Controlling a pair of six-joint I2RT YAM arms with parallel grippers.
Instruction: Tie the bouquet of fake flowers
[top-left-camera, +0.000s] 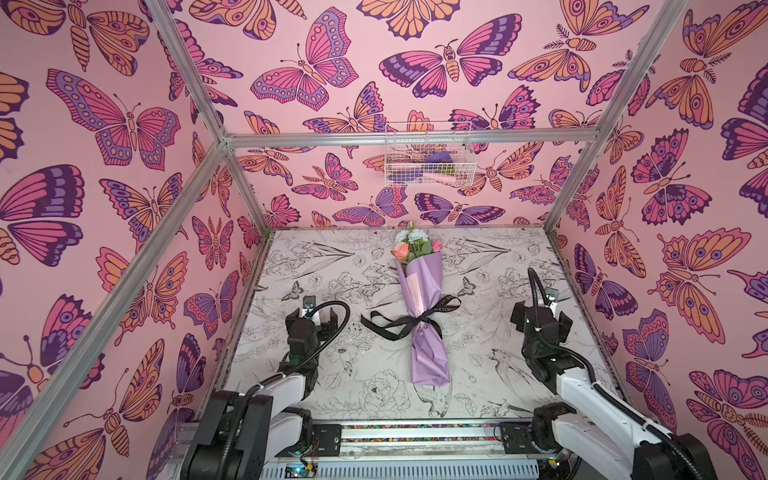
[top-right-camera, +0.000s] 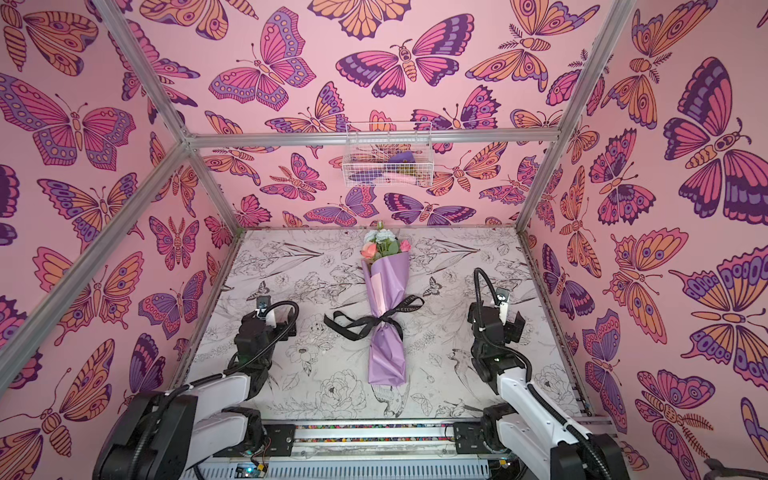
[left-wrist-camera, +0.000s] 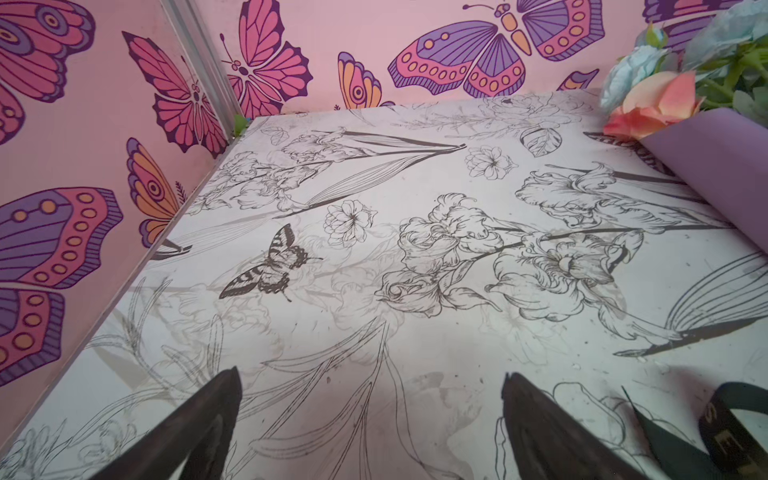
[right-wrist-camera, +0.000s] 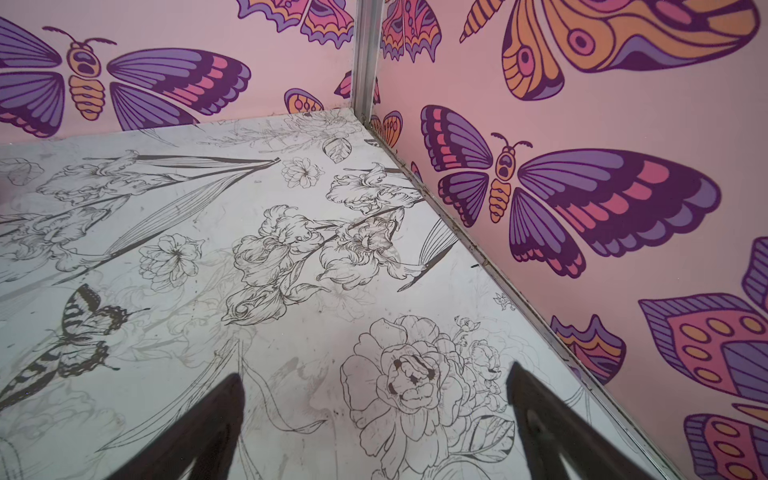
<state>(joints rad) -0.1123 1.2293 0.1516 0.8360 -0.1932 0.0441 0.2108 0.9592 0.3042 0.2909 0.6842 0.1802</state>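
1. I have two end effectors, and both are released. My left end effector shows two dark fingers spread wide, with only the printed counter between them.
2. My right end effector is splayed just as wide and grasps nothing. It hangs over the counter near the corner of the right wall.
3. One bouquet of fake flowers lies flat along the middle of the counter in both top views. It is between my two arms and apart from both, with the blooms toward the back wall and the wrapped stem end toward my bases.
4. I count two coral-pink blooms, one at each side of the bunch. How many pale blue-white blooms sit behind them I cannot tell.
5. One lilac wrapping paper sleeve encloses the stems, with a paler pink layer showing near its mouth.
6. One black ribbon is knotted round the sleeve's narrow waist. One lettered loop points right, and longer strands trail left on the counter. In the left wrist view a lettered piece lies near my finger.
7. One white wire basket hangs on the back wall; its contents are too small to tell.
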